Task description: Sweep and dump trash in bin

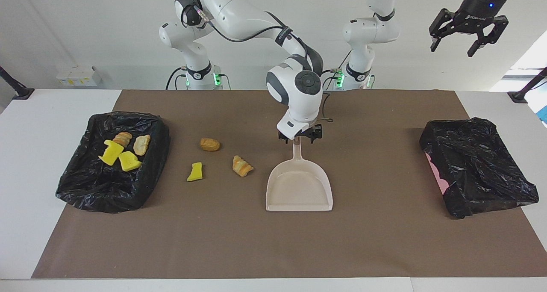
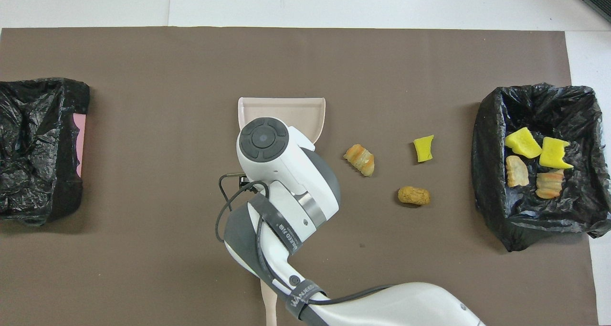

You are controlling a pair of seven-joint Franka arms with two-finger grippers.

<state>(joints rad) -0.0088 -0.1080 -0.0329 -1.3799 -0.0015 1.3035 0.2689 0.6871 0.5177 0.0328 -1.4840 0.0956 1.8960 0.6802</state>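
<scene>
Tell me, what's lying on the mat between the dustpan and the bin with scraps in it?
Three loose trash pieces: a striped bread chunk, a yellow sponge bit and a brown lump, between the dustpan and the bin. Both views show it.

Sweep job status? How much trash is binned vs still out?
Done: four pieces lie in the bin. In hand: nothing; the right hand is open over the dustpan handle, the left hand waits raised. Left: three pieces on the mat.
</scene>
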